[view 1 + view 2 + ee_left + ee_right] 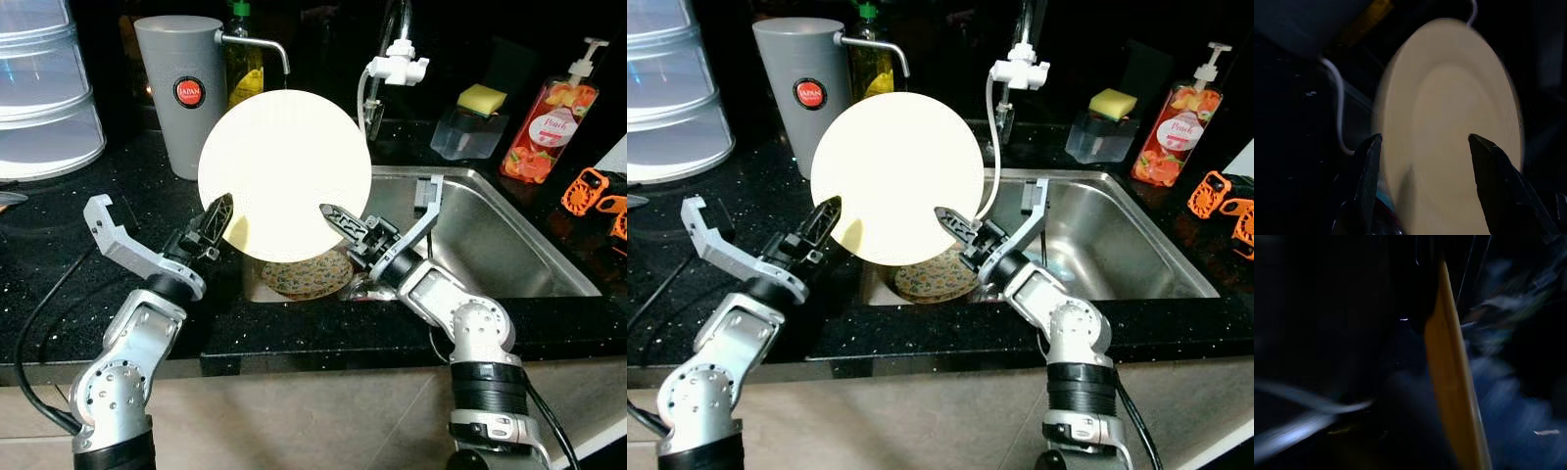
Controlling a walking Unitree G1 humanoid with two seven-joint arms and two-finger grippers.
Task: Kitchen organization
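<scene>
A round cream plate stands upright in the air over the left end of the sink. My right gripper meets its lower right rim; the right wrist view looks along the plate edge-on, so it appears shut on the rim. At the lower left rim is my left gripper. In the left wrist view its fingers stand open on either side of the plate's face. A patterned plate lies in the sink just below.
A grey pitcher and a green bottle stand behind the plate. Behind the sink are the faucet, a sponge holder and a soap bottle. Clear stacked containers sit far left, orange clips far right.
</scene>
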